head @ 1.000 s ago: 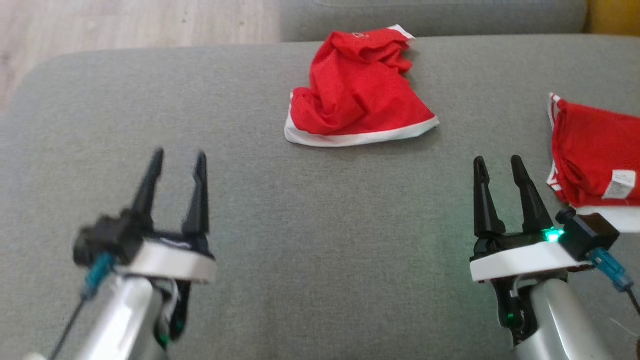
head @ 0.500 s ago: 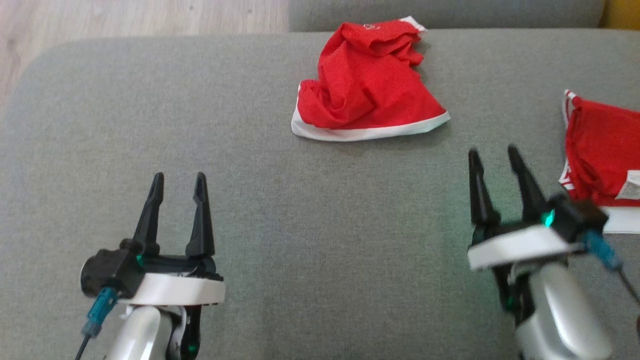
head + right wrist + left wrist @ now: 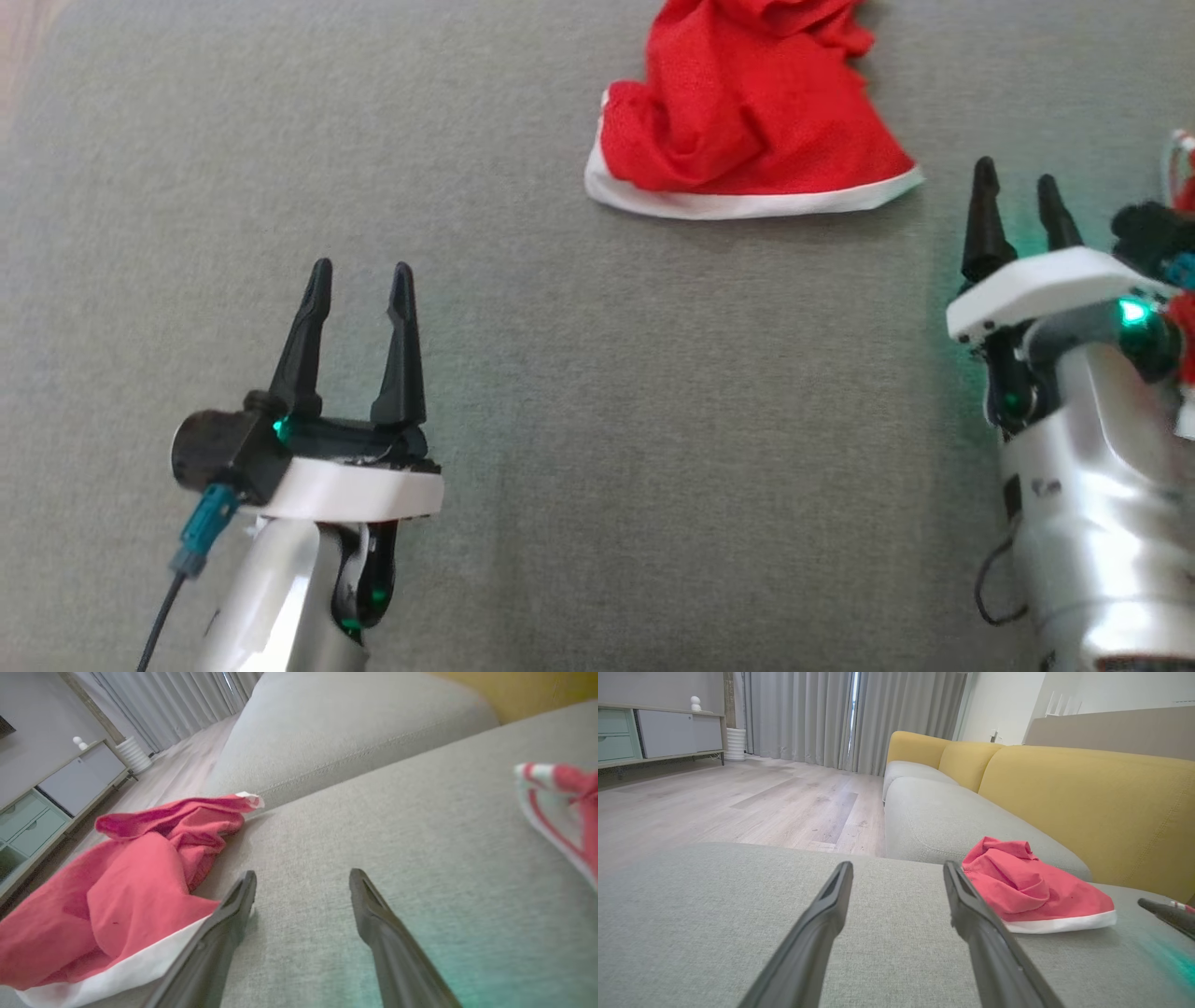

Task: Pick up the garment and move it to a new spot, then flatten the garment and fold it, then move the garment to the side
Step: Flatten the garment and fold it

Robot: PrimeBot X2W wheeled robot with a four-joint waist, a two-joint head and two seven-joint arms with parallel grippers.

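Left fingers (image 3: 301, 345) stand apart and empty over the bare grey cushion (image 3: 607, 420), placed much as before. The right fingers (image 3: 985, 233), also apart, have advanced, and their tips now sit just beside the right corner of the white hem on the crumpled red garment (image 3: 747, 112), which lies mid-cushion, far side. The camera has tipped down. Open cushion spreads between the arms — a second red garment (image 3: 567, 777) crowds the right, and the wood floor (image 3: 738, 798) lies beyond the far edge.

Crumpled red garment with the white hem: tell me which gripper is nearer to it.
Right. The right gripper sits just right of the garment, by its white hem corner, jaws open. The left gripper hangs far off to its left, nearer the robot.
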